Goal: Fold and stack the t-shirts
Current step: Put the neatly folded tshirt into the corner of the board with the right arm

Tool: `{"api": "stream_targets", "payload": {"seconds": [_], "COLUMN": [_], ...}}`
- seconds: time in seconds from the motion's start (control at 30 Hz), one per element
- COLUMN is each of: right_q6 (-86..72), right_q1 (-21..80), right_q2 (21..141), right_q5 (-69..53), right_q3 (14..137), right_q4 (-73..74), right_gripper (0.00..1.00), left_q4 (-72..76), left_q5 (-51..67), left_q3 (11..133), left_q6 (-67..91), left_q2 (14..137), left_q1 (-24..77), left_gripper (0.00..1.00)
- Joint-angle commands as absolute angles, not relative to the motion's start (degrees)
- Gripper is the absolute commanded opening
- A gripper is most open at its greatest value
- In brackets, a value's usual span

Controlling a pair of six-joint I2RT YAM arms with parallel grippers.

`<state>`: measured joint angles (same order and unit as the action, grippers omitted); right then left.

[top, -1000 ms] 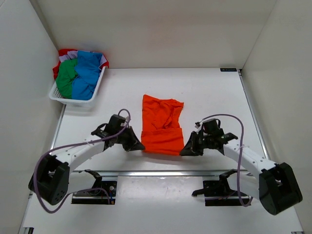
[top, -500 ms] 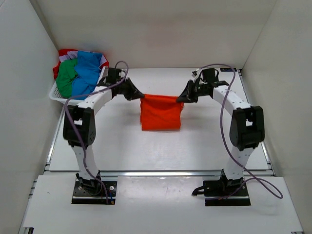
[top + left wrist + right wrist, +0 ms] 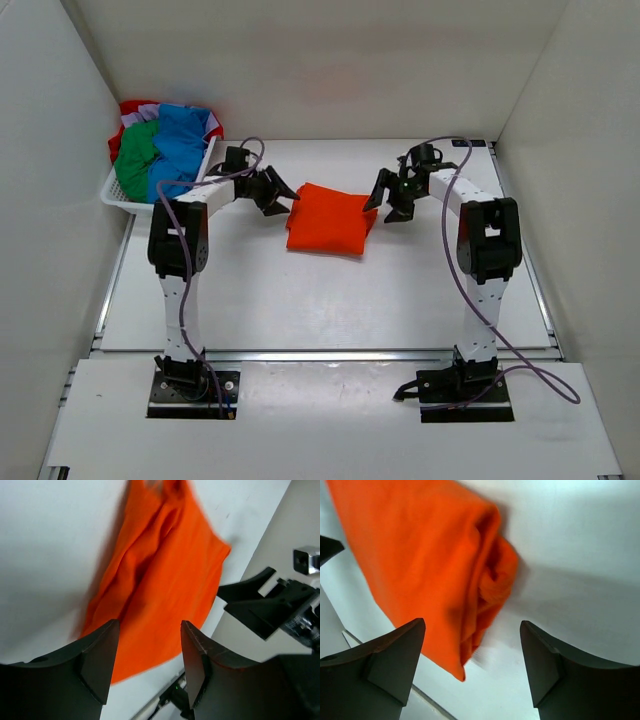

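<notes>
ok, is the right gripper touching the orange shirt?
Cannot tell. In the right wrist view the right gripper stands open over the orange shirt, but one finger overlaps the cloth, showing neither gap nor contact.

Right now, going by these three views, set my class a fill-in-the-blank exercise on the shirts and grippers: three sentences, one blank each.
1. The folded t-shirt lying on the table is ____ in colour.
2. The left gripper and the right gripper are both ____, holding nothing.
3. The white basket holds a green t-shirt, a blue t-shirt and a ____ one.

Missing words: orange; open; red.
</notes>
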<state>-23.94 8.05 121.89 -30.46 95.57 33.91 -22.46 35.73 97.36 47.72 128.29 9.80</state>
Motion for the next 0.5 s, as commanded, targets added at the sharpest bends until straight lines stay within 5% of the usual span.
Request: {"api": "stream_targets", "payload": {"seconds": [0.0, 0.3, 0.37, 0.47], "right_q6": [-25.0, -28.6, -25.3, -20.1], "right_q1": [9.1, 14.8, 15.7, 15.9], "right_q2": [118.6, 124.1, 126.3, 129.0], "right_q5": [-30.3, -32.6, -28.6, -18.5], "right_q3": [90.8, 90.7, 94.6, 101.2], "right_q4": [30.2, 25.7, 31.2, 40.9], "right_gripper": [0.75, 0.70, 0.54, 0.12], "left_q4": [-14.3, -5.1, -5.4, -5.5], "left_q5": [38.9, 41.7, 42.2, 42.5], "left_q3": [87.8, 65.0, 62.6, 60.7], "left_q6": [50.3, 54.7, 54.8, 54.3], "left_q2": [115.7, 99.8, 98.0, 96.3], "left_q1": [8.9, 7.1, 6.8, 6.7], "left_gripper": [0.63, 0.63, 0.64, 0.64]}}
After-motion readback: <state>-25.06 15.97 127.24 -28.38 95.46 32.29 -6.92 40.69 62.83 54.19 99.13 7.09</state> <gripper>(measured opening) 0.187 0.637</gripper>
